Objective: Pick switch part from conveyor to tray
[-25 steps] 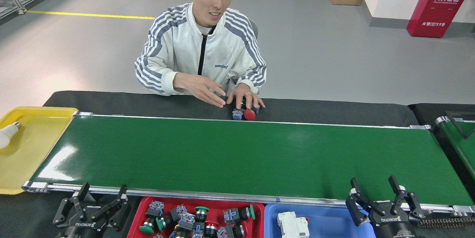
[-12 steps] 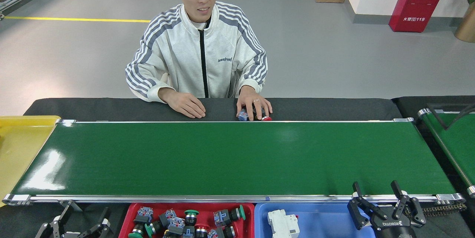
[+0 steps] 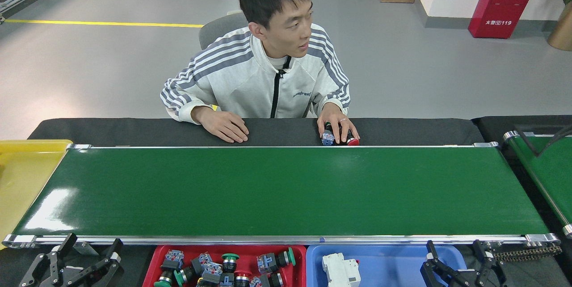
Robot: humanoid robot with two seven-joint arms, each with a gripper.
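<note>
The conveyor (image 3: 277, 188) lay across the view with its green belt bare. The left gripper (image 3: 87, 255) hung below the near rail at the lower left, its fingers spread and holding nothing. The right gripper (image 3: 460, 255) hung below the near rail at the lower right, fingers likewise spread and holding nothing; its base ran out of view at the bottom edge.

The switch part (image 3: 340, 137), with a red cap and blue-grey body, was not on the belt. It lay on the black table (image 3: 402, 130) just past the far rail, under the fingers of a person's hand (image 3: 337, 124). From the right gripper it lay well apart, across the belt's full width and off to the left. From the left gripper it lay farther still, across the belt and far to the right.

Between the two grippers, on the near side of the rail, sat a red tray (image 3: 156, 260) holding several switch parts with green and red caps. Just beside it, nearer the right gripper, sat a blue tray (image 3: 393, 262) holding a white breaker (image 3: 340, 270). A yellow tray (image 3: 27, 175) lay beyond the left gripper, at the belt's left end.
</note>
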